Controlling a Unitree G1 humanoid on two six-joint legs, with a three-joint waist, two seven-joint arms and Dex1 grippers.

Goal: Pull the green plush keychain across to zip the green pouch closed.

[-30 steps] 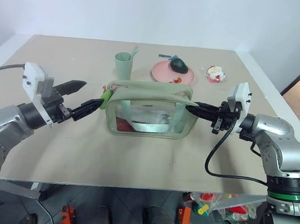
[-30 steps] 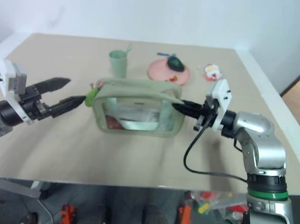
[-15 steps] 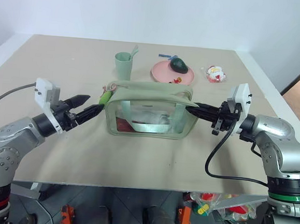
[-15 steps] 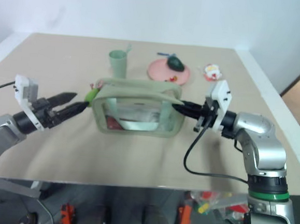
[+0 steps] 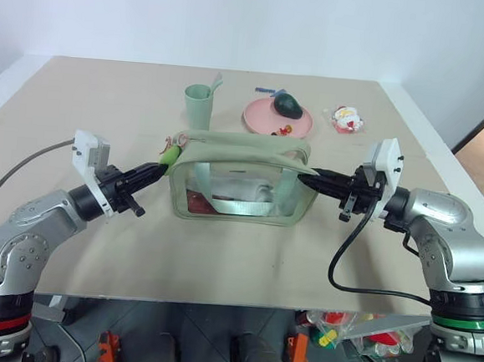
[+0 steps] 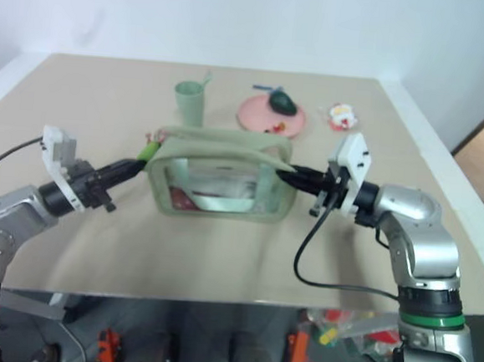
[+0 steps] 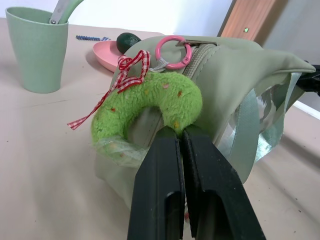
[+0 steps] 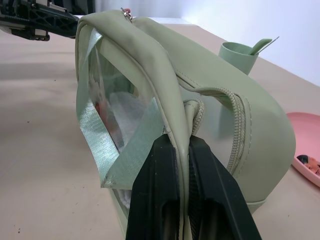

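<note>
So the green pouch [image 5: 244, 179] is sitting upright around the middle of the tabletop [image 5: 106, 95], clear side panel facing the camera, with some stuff showing through the plastic that I can't really make out. The green plush keychain [image 7: 150, 107] is hanging off the pouch's left end, right at the top corner, clipped on by a pink metal loop [image 7: 172, 50] with a red checked ribbon [image 7: 122, 80] trailing off it.

The left gripper [image 7: 179, 134] is coming in level from the left side, and its two black fingers are pressed together with the lower edge of the fuzzy ring pinched between the tips, so it's got hold of the keychain. In the wrist view the fingers are basically touching each other below the plush.

Over on the other end, the right gripper [image 8: 176, 142] is clamping the pouch's right end, fingers squeezed tight on a fold of the sage fabric and strap right by where the zipper track [image 8: 239, 125] is ending. So the pouch is being held at both ends.

Behind the pouch, a pale green cup [image 5: 198, 106] with a utensil in it is standing near the left, a pink plate [image 5: 278, 117] with a dark avocado-shaped thing [image 5: 288, 107] is sitting beside it, and a small red and white packet [image 5: 346, 119] is lying further right.
</note>
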